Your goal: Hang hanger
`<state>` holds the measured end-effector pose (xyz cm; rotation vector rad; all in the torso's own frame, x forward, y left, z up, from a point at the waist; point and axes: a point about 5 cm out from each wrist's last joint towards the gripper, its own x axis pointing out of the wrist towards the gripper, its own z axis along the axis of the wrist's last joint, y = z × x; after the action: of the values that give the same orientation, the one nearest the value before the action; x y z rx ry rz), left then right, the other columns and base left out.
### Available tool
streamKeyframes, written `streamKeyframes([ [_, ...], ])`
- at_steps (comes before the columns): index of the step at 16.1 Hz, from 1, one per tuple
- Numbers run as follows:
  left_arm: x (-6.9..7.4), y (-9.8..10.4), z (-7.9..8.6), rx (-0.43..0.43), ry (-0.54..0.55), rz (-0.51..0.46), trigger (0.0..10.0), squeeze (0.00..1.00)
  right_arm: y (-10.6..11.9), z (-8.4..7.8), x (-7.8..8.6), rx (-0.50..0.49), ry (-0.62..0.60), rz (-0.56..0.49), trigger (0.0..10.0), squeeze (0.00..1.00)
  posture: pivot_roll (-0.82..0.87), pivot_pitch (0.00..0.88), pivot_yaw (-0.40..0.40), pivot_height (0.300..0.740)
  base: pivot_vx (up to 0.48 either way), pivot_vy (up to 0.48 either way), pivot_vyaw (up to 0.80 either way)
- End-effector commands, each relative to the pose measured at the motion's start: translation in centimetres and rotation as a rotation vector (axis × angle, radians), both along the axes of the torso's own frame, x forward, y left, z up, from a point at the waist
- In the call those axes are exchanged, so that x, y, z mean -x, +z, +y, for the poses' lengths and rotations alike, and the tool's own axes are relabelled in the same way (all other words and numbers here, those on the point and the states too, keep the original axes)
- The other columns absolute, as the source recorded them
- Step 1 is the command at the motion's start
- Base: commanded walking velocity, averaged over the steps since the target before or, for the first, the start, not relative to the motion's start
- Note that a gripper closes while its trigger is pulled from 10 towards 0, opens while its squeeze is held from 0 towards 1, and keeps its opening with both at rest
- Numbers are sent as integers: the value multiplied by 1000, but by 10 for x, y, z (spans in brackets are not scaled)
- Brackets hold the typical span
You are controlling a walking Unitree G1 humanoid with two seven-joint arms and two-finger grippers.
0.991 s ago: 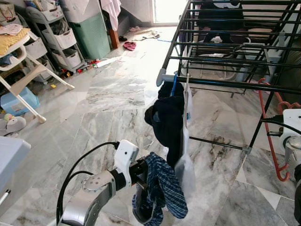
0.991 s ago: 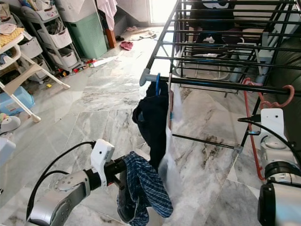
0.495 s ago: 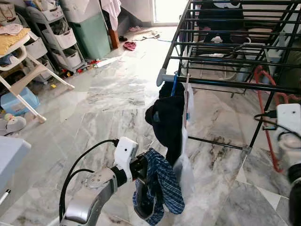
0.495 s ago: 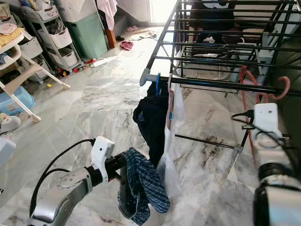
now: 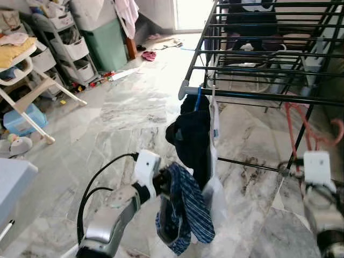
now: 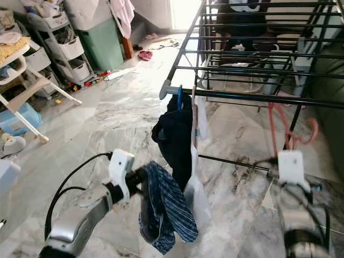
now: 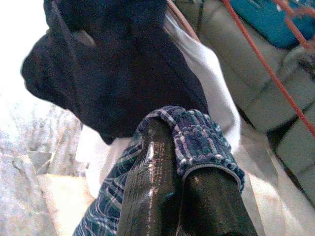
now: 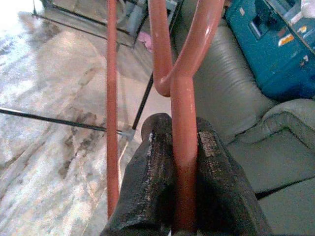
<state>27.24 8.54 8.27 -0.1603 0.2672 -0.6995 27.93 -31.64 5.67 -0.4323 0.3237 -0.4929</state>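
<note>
- One red hanger (image 8: 183, 123), clamped between the two black fingers (image 8: 152, 172) of the right gripper (image 8: 182, 162), pinched on the stem just below the fork where the neck splits.
- Held up at the right of the scene, near side of the black drying rack (image 5: 258, 54), hook curled just right of the rack's near right leg and below the front rail (image 5: 258, 95); blurred in both eye views.
- Second thin red bar of the hanger running alongside the gripped stem in the right wrist view.
- Behind it in that view: a grey-green sofa (image 8: 236, 113) and a teal box (image 8: 275, 44).
- Left gripper (image 7: 182, 196) low at the near centre, fingers pressed together with a blue plaid garment (image 5: 185, 212) draped over them, waistband over the fingertips; closed on the cloth.
- Plaid garment hanging down just in front of the clothes on the rack's near left corner.
- On that corner: a dark navy garment (image 5: 191, 134) on a blue hanger (image 5: 198, 97), and beside it, to the right, a white garment (image 5: 214, 161) reaching lower.
- Marble floor (image 5: 123, 113) underneath.
- Far left: a green bin (image 5: 105, 40), stacked white drawers (image 5: 70, 45), a white high chair (image 5: 27, 75), a light blue box (image 5: 21, 119).
- Pink item (image 5: 148, 55) on the floor farther back.
</note>
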Motion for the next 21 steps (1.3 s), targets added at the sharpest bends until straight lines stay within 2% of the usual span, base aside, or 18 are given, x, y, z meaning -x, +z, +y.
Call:
streamKeyframes([
  [1, -9, 5, 11, -13, 84, -43, 10000, 0, 3, 13, 0, 20, 48, -46, 627, 0, -192, 0, 112, 740, 0, 0, 0],
  [2, -12, 6, 12, 4, 108, -50, 10000, 0, -2, 20, 9, 16, 87, -50, 3529, 0, -199, 1, 113, 740, 0, 0, 0],
  [3, -15, 10, 12, -1, 140, -86, 10000, 0, -8, 26, 23, 24, 106, -50, 10000, 0, -214, 3, 117, 740, 0, 0, 0],
  [5, -18, 15, 16, -30, 215, -153, 10000, 0, -9, 37, 37, 18, 143, -86, 10000, 0, -232, 9, 127, 740, 0, 0, 0],
  [7, -19, 18, 20, -42, 299, -181, 10000, 0, -1, 55, 42, -11, 192, -143, 10000, 0, -240, 24, 137, 740, 0, 0, 0],
  [8, -14, 15, 28, -139, 371, -212, 10000, 0, 7, 73, 44, -75, 242, -189, 10000, 0, -241, 33, 141, 740, 0, 0, 0],
  [10, -7, 11, 33, -202, 390, -243, 10000, 0, 15, 86, 45, -105, 286, -223, 10000, 0, -239, 42, 140, 740, 0, 0, 0],
  [12, 7, -4, 50, -286, 485, -205, 10000, 0, 17, 106, 43, -166, 352, -238, 10000, 0, -221, 40, 127, 740, 0, 0, 0],
  [14, 17, -13, 62, -375, 550, -216, 10000, 0, 22, 130, 34, -205, 453, -239, 10000, 0, -180, 19, 97, 740, 0, 0, 0],
  [17, 18, -11, 74, -402, 691, -225, 10000, 0, 28, 142, 15, -216, 546, -228, 10000, 0, -105, 0, 41, 740, 0, 0, 0],
  [18, 20, -14, 76, -414, 726, -217, 10000, 0, 25, 142, 6, -211, 556, -208, 10000, 0, -68, 0, 1, 740, 0, 0, 0],
  [20, 27, -13, 82, -342, 771, -169, 10000, 0, 30, 148, -6, -228, 595, -201, 10000, 0, -37, 0, -43, 740, 0, 0, 0],
  [21, 30, -13, 87, -365, 817, -182, 10000, 0, 31, 153, -12, -232, 634, -191, 10000, 0, -1, 0, -81, 740, 0, 0, 0],
])
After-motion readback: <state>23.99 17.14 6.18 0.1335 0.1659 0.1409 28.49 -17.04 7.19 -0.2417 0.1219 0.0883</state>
